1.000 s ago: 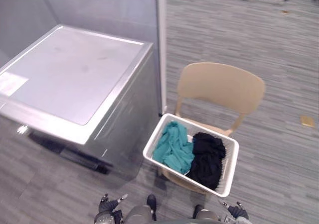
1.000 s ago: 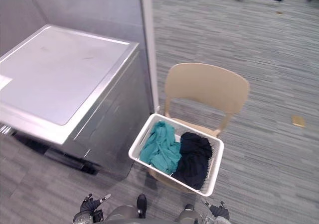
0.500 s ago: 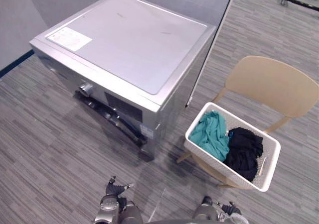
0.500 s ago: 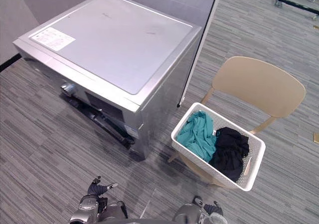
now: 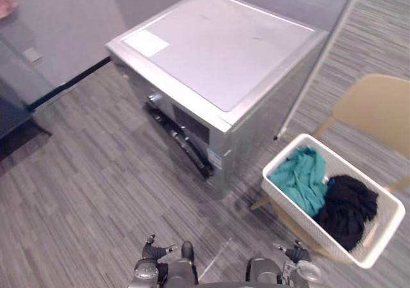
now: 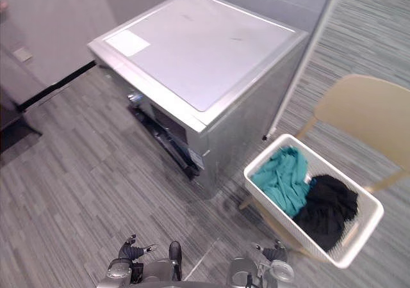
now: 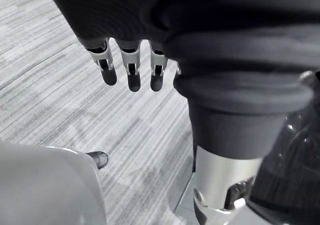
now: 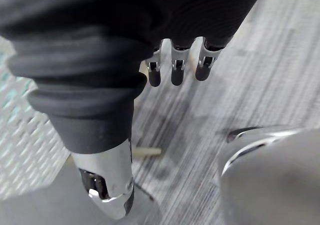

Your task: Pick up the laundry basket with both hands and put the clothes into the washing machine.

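Observation:
A white laundry basket (image 5: 282,196) rests on the seat of a beige chair (image 5: 378,109), to the right of the washing machine. It holds a teal garment (image 5: 302,178) and a black garment (image 5: 346,208). The silver washing machine (image 5: 224,51) stands ahead; the dark door (image 5: 182,147) on its front looks shut. My left hand (image 5: 154,255) hangs low at the bottom edge, far from the basket, its fingers (image 7: 129,70) straight and holding nothing. My right hand (image 5: 296,255) hangs just short of the basket's near corner, its fingers (image 8: 177,67) also straight and bare.
Grey striped carpet (image 5: 96,192) spreads in front of the washer. A grey wall with a dark baseboard (image 5: 64,86) runs along the left. A white partition post (image 5: 320,64) stands behind the washer, next to the chair. Dark furniture (image 5: 13,121) sits at the far left.
The camera has swung left, so the washer and the basket sit further right in the picture and more floor and wall show at the left. Both hands stay low.

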`<state>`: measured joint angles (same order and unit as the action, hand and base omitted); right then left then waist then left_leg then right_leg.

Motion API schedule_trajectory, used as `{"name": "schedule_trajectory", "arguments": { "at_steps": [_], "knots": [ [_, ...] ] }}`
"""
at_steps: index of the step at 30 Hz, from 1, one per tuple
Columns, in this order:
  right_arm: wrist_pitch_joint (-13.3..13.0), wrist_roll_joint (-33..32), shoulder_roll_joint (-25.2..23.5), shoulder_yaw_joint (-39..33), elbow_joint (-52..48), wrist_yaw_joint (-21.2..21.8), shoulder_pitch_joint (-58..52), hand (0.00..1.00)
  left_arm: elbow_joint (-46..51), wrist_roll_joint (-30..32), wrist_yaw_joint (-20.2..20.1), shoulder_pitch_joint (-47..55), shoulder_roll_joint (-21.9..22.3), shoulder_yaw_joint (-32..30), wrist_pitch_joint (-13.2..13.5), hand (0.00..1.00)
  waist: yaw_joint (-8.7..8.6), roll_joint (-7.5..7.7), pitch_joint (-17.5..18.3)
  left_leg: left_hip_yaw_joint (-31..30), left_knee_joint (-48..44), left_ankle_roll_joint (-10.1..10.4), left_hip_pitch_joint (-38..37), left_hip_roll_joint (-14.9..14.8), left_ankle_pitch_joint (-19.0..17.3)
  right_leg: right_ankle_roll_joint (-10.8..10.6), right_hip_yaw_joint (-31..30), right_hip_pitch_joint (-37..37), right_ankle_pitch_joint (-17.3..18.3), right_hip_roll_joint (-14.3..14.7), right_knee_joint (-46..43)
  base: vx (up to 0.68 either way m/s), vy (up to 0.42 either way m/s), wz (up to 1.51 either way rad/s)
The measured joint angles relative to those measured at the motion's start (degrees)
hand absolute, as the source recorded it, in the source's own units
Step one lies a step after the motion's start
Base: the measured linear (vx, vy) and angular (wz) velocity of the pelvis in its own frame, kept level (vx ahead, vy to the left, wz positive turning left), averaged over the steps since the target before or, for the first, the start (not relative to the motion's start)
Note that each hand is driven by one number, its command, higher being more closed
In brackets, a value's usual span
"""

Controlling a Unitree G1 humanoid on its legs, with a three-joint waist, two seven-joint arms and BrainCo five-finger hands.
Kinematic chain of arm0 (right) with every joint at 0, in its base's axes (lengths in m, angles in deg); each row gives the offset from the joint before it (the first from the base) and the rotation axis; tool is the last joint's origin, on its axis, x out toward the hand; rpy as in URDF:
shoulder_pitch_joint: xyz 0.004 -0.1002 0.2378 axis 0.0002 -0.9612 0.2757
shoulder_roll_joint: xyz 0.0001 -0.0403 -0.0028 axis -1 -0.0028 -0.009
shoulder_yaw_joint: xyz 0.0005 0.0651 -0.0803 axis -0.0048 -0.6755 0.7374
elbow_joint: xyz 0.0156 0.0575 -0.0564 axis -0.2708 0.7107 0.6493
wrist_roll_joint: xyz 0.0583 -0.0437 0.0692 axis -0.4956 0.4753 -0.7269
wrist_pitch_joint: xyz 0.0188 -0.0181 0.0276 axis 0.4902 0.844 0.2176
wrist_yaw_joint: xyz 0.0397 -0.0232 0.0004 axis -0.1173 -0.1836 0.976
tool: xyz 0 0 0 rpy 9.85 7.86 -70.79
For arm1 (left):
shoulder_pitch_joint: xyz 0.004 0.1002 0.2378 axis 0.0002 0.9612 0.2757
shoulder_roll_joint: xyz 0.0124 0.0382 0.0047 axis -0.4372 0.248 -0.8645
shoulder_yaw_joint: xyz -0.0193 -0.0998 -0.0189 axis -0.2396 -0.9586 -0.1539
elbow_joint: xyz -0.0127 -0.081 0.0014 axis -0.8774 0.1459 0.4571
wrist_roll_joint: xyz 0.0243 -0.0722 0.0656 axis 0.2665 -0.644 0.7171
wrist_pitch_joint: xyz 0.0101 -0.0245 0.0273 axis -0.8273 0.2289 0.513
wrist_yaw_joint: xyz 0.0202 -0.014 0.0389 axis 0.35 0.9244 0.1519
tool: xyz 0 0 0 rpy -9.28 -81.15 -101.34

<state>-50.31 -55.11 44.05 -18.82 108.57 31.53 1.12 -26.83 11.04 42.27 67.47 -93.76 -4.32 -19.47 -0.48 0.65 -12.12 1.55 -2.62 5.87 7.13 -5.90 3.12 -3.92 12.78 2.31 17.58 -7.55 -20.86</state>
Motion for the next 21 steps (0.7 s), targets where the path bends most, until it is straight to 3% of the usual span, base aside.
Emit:
{"name": "schedule_trajectory", "arguments": {
  "at_steps": [4, 6, 8, 14, 21],
  "knots": [
    [-0.83, 1.09, -0.56, 7.69, -1.88, 0.09, 6.27, 0.00, 0.85, 0.04, 0.13, 0.02, 0.63, 0.08, 0.18, 0.00, 2.02, -0.29, -0.28, -0.24, 1.67, -0.44, 0.83, 0.35, 1.19, 0.08, 1.12, -0.46, -1.27, 0.28, 2.36, 0.06, 0.013, 0.27],
    [-1.02, 1.19, -1.39, 10.08, -2.05, 0.08, 10.34, 0.00, 1.67, 0.03, 0.16, -0.04, 0.82, 0.23, 0.65, 0.00, 2.08, -0.55, -1.28, -1.31, 1.58, -1.05, 2.22, 0.89, 1.84, 0.09, 1.63, -0.16, -1.75, 0.13, 3.15, 0.01, 0.040, 0.32],
    [-1.15, 1.25, -1.73, 11.59, -4.95, -0.01, 14.52, 0.00, 3.22, -0.02, 0.25, -0.95, 1.06, 0.56, 0.82, 0.00, 3.21, -1.31, -3.65, -2.89, 0.82, -1.29, 4.68, 1.45, 2.34, 0.13, 3.29, 0.82, -1.91, -0.17, 3.04, -0.03, 0.039, 0.46],
    [-1.91, 3.34, 1.76, 10.57, -11.24, -0.69, 23.28, 0.00, 7.04, -0.76, 1.56, -2.28, 1.33, 0.55, 2.41, 0.00, 6.16, -2.61, -8.45, -4.89, -0.34, -1.44, 9.37, 2.24, 3.64, 0.14, 4.83, 4.06, -1.90, -0.62, 1.66, -0.08, 0.031, 0.27],
    [-1.86, 5.44, 7.27, 7.56, -15.38, -5.18, 28.44, 0.00, 9.59, -1.88, 2.61, -2.37, 0.58, 0.53, 3.84, 0.00, 6.45, -3.16, -11.73, -6.20, 0.01, -1.55, 13.65, 3.28, 5.54, 0.11, 3.37, 10.03, -0.63, -1.57, -2.58, -0.11, 0.032, 0.08]
  ]
}}
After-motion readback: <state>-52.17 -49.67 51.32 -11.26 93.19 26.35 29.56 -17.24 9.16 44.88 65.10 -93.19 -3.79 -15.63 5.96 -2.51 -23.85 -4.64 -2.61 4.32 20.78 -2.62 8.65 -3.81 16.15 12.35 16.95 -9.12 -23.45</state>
